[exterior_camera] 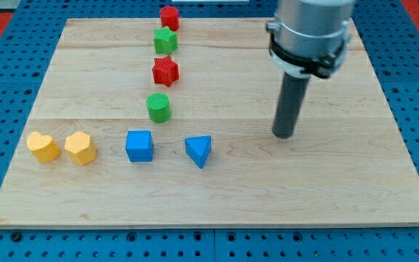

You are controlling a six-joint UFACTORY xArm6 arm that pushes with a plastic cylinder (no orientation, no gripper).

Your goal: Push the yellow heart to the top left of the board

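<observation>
**Observer:** Where is the work from your end?

**Me:** Camera view, the only one I have. My tip [284, 135] rests on the bench [355, 175], in its right half. There is no pincer on this arm, just the rod, so nothing is clenched or released. The yellow heart [43, 146] lies far off to the view's left of my tip and a shade lower, near the board's left edge. Just beside it, on the side nearer my tip, sits a second yellow block [81, 148], blocky, shape unclear.

**Observer:** Anything between?

**Me:** The blue cube [139, 145] and blue triangular block [198, 151] stand between my tip and the yellows. Up and left of my tip runs a column: green cylinder [158, 107], red star [165, 70], green star-like block [165, 39], red block [169, 17].

**Observer:** How will the heart handle?

**Me:** I judge it light, rigid and apt to slide or spin. I would press its lower side, centred, so it runs toward the view's top.
</observation>
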